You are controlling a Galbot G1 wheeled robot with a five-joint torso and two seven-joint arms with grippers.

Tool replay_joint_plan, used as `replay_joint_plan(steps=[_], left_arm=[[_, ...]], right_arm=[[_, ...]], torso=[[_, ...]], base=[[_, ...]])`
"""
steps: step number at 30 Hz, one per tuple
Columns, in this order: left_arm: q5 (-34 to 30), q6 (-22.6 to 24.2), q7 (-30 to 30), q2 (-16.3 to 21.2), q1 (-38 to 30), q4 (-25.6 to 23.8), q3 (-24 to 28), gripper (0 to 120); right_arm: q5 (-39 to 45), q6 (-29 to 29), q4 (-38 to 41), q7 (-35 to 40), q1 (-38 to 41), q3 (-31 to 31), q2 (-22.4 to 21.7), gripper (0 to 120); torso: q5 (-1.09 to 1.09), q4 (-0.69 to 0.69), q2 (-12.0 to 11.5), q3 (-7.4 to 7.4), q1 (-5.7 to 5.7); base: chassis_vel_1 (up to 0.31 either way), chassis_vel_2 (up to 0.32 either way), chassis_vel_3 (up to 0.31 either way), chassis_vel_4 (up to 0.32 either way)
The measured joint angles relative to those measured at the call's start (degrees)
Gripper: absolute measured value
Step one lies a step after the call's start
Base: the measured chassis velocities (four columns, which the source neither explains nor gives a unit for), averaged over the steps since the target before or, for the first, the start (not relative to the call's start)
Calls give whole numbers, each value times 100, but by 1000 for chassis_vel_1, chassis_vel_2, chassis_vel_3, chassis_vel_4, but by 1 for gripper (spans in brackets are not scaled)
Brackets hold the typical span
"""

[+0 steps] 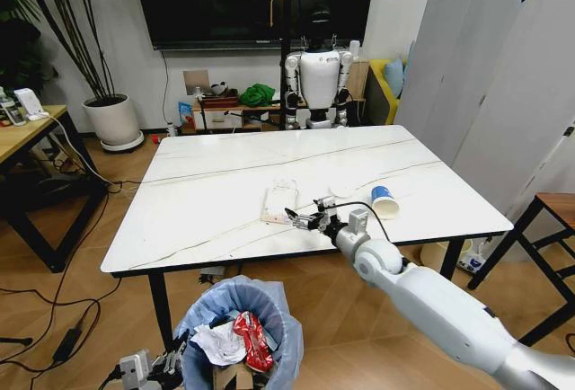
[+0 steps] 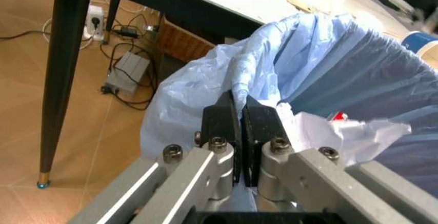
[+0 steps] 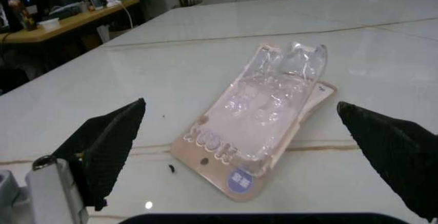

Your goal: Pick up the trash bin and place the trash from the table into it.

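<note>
The bin (image 1: 241, 323) sits below the table's (image 1: 207, 201) near edge, holding a white paper (image 1: 218, 343) and red wrapper (image 1: 253, 338). The left gripper (image 2: 239, 126) is clenched on the bin's bag rim. On the table, the right gripper (image 1: 304, 220), fingers spread wide, sits just beside the clear pack (image 3: 263, 116); a cup (image 1: 385, 201) lies near.

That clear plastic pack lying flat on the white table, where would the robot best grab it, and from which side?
Probably at the near short end of the clear plastic pack, coming in low from the robot's own side. It lies flat on the table, lengthwise away from the right pincer, whose open fingers already straddle that end. The raised bubble looks flimsy, so the flat card rim seems safer.
</note>
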Motion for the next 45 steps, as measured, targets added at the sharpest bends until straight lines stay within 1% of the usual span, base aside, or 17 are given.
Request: replay_joint_plan(steps=[1, 4, 11, 13, 21, 35, 45], left_arm=[[0, 0, 0, 0, 0, 0, 0, 0], [-6, 1, -1, 0, -2, 2, -7, 0], [-63, 9, -14, 59, -14, 38, -40, 0], [-77, 11, -18, 65, -11, 38, -67, 0], [-83, 14, -22, 42, -3, 57, -91, 0], [-10, 12, -13, -39, 65, 74, -108, 0], [45, 2, 2, -108, 90, 74, -106, 0]], right_arm=[[0, 0, 0, 0, 0, 0, 0, 100], [174, -88, -291, -89, 138, -3, 223, 100], [363, -203, -725, -291, 217, 67, 410, 100], [449, -258, -895, -377, 261, 94, 486, 100], [776, -429, -1258, -595, 382, 148, 648, 100], [1079, -578, -1624, -908, 418, 210, 659, 100], [1147, -604, -1712, -1014, 420, 164, 639, 100]], torso=[[0, 0, 0, 0, 0], [-1, 2, 1, 0, 0], [-1, -2, 1, 0, 0], [0, 0, 1, -1, 0], [2, -1, 1, 0, 0], [2, -1, 1, 0, 0], [1, -1, 1, -1, -1]], base=[[0, 0, 0, 0], [0, 0, 0, 0], [0, 0, 0, 0], [0, 0, 0, 0], [0, 0, 0, 0], [0, 0, 0, 0], [0, 0, 0, 0]])
